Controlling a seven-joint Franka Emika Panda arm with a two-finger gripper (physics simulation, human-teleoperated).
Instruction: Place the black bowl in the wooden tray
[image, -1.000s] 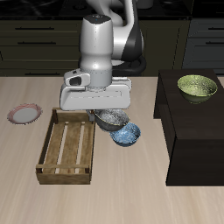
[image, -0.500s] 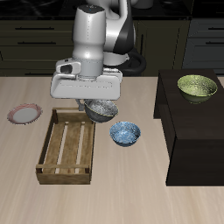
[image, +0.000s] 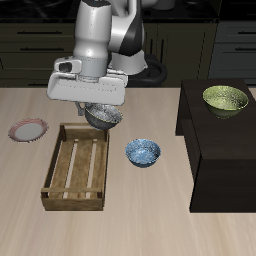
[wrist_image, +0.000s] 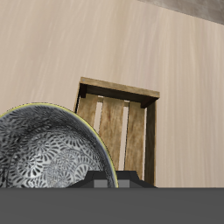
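The black bowl (image: 103, 116), dark outside and grey-white speckled inside, hangs in my gripper (image: 97, 106) above the back edge of the wooden tray (image: 76, 167). The gripper is shut on the bowl's rim; its fingers are mostly hidden behind the hand. In the wrist view the bowl (wrist_image: 48, 149) fills much of the frame close to the camera, with the slatted wooden tray (wrist_image: 120, 122) on the table below it. The bowl is clear of the table.
A blue-patterned bowl (image: 142, 152) sits on the table beside the tray. A small pink-rimmed plate (image: 28, 130) lies on the tray's other side. A black raised stand (image: 215, 140) carries a yellow-green bowl (image: 226, 99). Dark cabinets run along the back.
The gripper has lifted the black bowl off the table from beside the blue-patterned bowl and carried it up and sideways toward the tray's back edge. The blue-patterned bowl stayed in place.
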